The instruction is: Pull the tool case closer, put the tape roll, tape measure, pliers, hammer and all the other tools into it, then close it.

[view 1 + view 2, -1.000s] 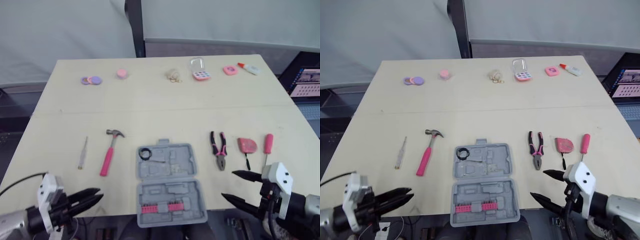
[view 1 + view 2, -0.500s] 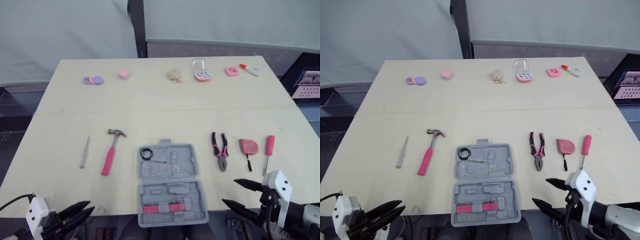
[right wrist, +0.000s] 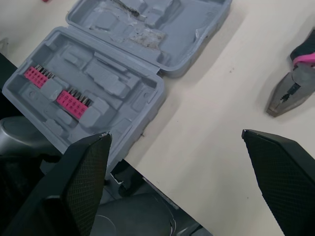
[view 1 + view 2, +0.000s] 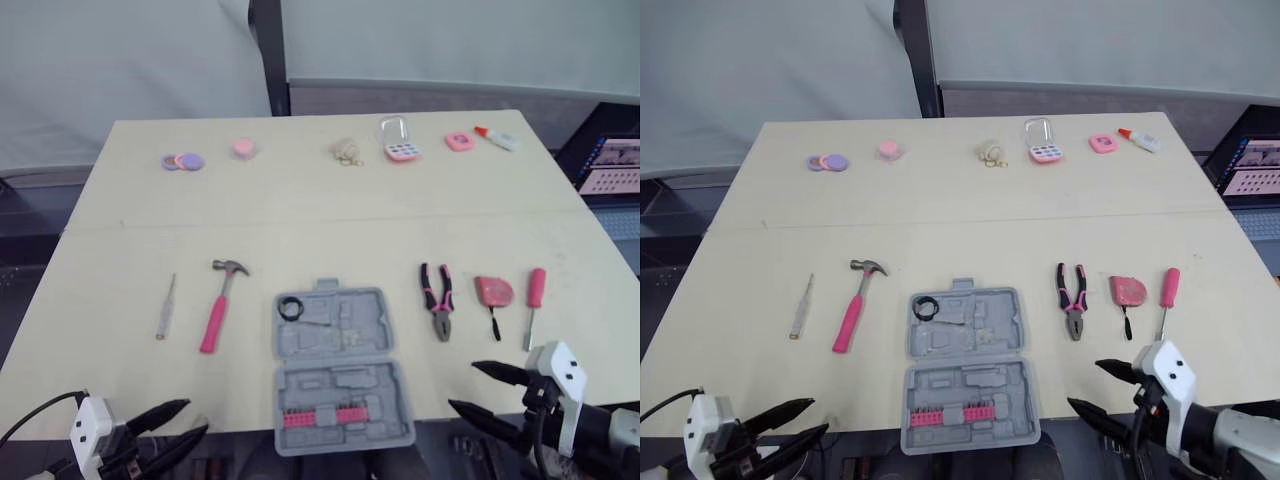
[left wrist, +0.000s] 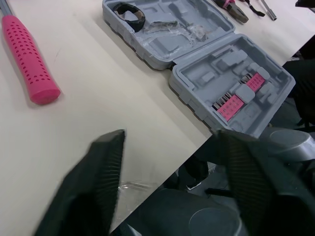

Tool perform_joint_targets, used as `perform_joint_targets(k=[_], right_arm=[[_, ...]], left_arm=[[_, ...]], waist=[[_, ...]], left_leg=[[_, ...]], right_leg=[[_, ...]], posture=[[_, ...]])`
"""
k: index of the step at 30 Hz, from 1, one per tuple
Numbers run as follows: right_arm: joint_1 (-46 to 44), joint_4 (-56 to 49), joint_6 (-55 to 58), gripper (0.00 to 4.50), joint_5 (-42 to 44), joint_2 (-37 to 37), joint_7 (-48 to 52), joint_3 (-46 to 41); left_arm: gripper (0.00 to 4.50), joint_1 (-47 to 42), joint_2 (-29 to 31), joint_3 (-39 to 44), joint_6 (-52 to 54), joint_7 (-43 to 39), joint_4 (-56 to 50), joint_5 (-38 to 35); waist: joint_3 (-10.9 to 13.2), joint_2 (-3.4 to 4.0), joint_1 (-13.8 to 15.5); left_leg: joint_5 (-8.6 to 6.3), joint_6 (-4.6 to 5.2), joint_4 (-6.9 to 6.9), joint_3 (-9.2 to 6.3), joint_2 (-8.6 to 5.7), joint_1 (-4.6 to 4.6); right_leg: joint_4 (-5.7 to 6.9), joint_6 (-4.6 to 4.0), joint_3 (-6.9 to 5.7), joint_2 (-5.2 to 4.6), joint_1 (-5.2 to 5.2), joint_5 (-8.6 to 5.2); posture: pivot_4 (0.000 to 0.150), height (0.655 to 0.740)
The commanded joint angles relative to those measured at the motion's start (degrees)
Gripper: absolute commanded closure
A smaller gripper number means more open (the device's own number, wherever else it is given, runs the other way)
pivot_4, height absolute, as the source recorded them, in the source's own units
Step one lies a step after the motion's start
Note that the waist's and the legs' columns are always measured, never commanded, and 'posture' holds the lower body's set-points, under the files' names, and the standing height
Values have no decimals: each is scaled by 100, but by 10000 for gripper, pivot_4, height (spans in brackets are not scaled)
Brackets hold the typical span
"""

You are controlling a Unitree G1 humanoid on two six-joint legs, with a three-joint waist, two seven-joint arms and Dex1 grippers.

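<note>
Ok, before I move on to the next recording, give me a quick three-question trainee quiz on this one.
1. True or false: the tool case lies shut.
2. Which item lies closest to the case on its right side? A hammer, B pliers, C tape measure.
3. Fill in: the one loose item already sitting in the case is the ____.

Key: 1 false, it lies open. 2 B. 3 tape roll, in the far half's left corner.

Hammer (image 4: 218,305) L of tool case (image 4: 345,338), pliers (image 4: 438,300) R.
</note>
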Motion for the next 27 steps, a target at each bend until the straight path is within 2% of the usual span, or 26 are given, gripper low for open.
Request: perform_joint_targets(k=[1, 5, 9, 12, 19, 27], right_arm=[[-20, -117, 86, 0, 133, -37, -32, -138], [-65, -95, 127, 0, 133, 22, -113, -202], [-185, 33, 125, 0, -19, 125, -420, -413], [-270, 113, 370, 0, -24, 125, -691, -630], [-533, 163, 971, 0, -62, 278, -1485, -923], [-1414, 406, 1910, 0, 12, 430, -2400, -867]], left_arm=[[505, 87, 12, -5, -148, -45, -82, -96], [505, -10, -73, -39, -424, 73, -133, 28], [505, -319, 190, -155, -189, 106, -395, -202], [505, -975, 630, -438, 161, -46, -689, -545], [505, -2294, 1193, -962, 609, -112, -812, -911], [505, -3276, 1499, -1306, 809, -248, -480, -944]], waist=[[0, 0, -2], [0, 0, -1], [0, 0, 13], [0, 4, 43], [2, 17, -24], [8, 31, -34]], left_leg=[[0, 0, 0, 0, 0, 0], [-1, 0, 0, 1, 0, 0], [-1, 0, 1, 1, -1, 0], [0, 0, 3, -2, -3, 0], [-5, -9, -6, 11, -3, 28], [-12, -24, -12, 32, 9, 53]], right_leg=[[0, 0, 0, 0, 0, 0], [-1, 0, 0, 0, 0, 0], [-1, 0, 0, 0, 0, 0], [4, 0, 1, -1, 0, 0], [35, 1, 11, 13, 1, 0], [38, -1, 37, 50, 3, 0]], posture=[[1500, 7400], [1500, 7400], [1500, 7400], [1500, 7400], [1500, 7400], [1500, 7400]])
